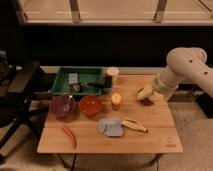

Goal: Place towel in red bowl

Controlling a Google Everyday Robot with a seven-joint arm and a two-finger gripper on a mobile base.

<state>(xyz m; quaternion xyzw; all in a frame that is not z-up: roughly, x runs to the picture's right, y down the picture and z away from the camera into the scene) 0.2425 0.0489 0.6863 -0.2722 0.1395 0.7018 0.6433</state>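
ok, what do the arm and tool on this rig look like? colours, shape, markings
The arm is off-white, built from fat, rounded segments. Its big joint housing carries a few small dark dots, probably fastener holes. No loose cables or lettering show. The tool, over the right rear part of the table, is pale yellowish-cream and slimmer than the arm. Finer detail on it cannot be told.

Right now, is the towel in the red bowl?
No, the towel lies flat on the table beside the banana, outside the red bowl; the gripper is by the table's far edge.
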